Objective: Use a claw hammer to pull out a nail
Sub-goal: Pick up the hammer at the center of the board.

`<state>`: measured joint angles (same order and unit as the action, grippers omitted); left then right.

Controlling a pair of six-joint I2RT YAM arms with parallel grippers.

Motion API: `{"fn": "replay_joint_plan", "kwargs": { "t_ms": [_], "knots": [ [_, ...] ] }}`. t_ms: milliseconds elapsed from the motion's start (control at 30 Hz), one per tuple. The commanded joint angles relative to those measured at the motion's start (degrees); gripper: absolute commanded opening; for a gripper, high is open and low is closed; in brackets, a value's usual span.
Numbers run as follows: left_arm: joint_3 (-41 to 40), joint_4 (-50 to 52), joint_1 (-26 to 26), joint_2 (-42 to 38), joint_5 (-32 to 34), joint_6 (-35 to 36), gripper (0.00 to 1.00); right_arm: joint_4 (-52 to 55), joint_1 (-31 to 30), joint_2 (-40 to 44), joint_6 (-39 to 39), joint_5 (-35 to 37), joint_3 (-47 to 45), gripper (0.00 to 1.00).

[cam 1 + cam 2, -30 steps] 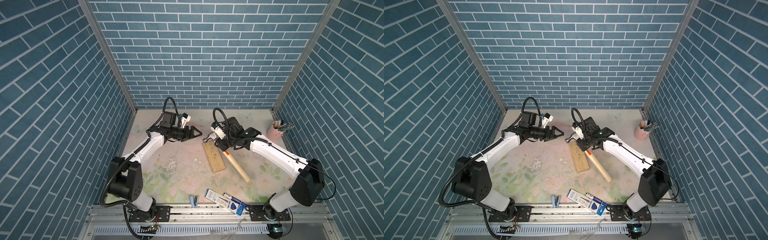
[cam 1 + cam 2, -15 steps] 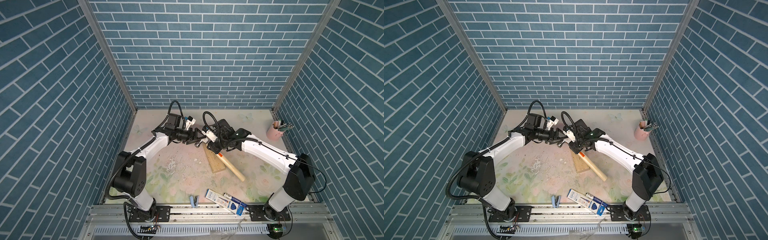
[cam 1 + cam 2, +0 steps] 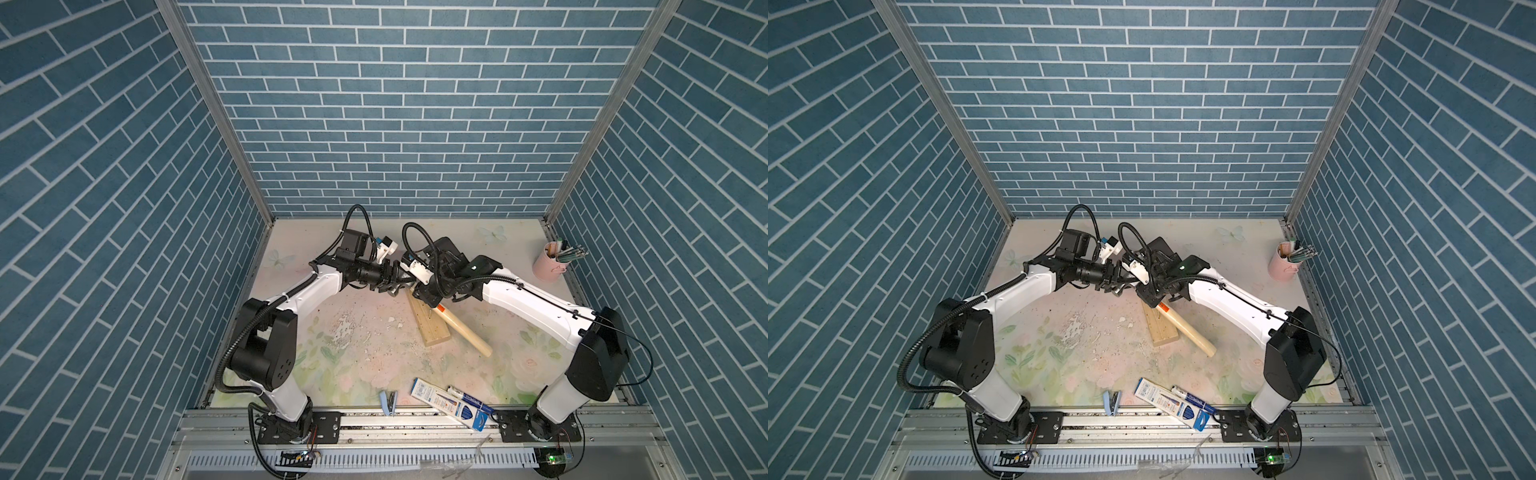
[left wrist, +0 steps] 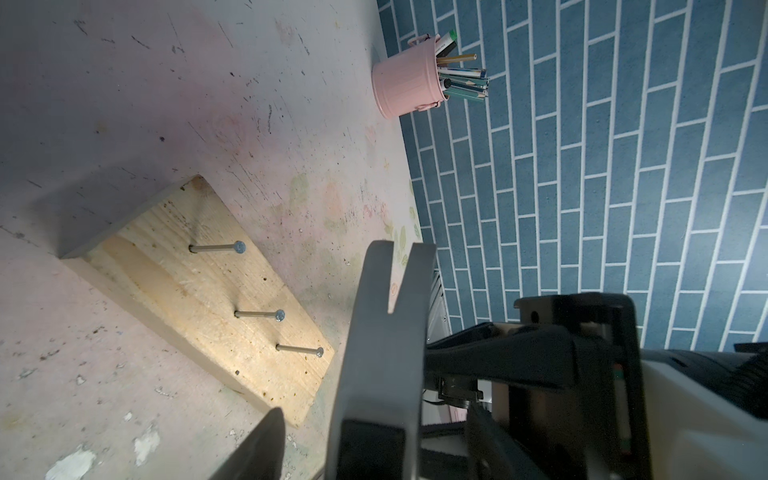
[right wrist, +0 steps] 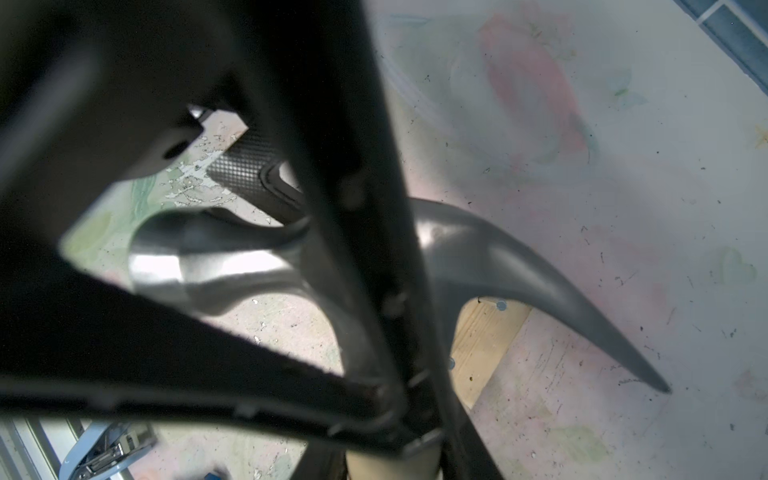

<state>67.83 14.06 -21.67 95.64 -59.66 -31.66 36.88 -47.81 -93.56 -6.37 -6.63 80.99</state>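
While both arms meet just past the middle of the floral table, the right gripper is clamped on the claw hammer at the top of its pale handle, just under the steel head. From there the handle slants toward 4 o'clock, crossing one side of the wooden block. The block lies near the table's centre and runs from 11 to 5 o'clock.

The left gripper reaches in from 9 o'clock. Its jaws stand apart on either side of the hammer's head, with a gap showing between one finger and the steel.

A blue-and-white box lies at 5 o'clock by the front edge. A pink cup of pencils stands at 2 o'clock, and a pale blue stapler lies at 6 o'clock.

Three nails stand proud of the block in a row, and the claw is hooked on none of them.
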Motion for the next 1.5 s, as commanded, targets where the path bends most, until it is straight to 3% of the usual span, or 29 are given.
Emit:
{"fn": "replay_joint_plan", "kwargs": {
  "t_ms": [0, 267, 767, 1100, 1467],
  "knots": [
    [0.23, -1.65, -0.19, 0.29, -1.34, -0.35, 0.66, -2.34, -0.61, 2.44, -3.47, -1.92, 2.39, 0.00],
    [0.06, -2.57, -0.54, 0.35, -2.19, -1.16, 0.59, -1.90, -0.88, 2.59, -4.60, -2.68, 2.57, 0.00],
    [0.26, -2.41, -1.44, 0.81, -2.66, -1.17, 0.58, -1.35, -1.50, 0.56, -5.98, -2.34, 6.13, 0.00],
    [0.21, -2.37, -1.49, 0.79, -2.74, -1.10, 0.45, -1.11, -1.67, -0.95, -6.39, -2.87, 8.31, 0.00],
    [0.45, -2.59, -1.46, 0.69, -3.18, -1.16, 0.23, -0.76, -1.59, -1.20, -6.72, -1.36, 8.11, 0.00]
  ]
}}
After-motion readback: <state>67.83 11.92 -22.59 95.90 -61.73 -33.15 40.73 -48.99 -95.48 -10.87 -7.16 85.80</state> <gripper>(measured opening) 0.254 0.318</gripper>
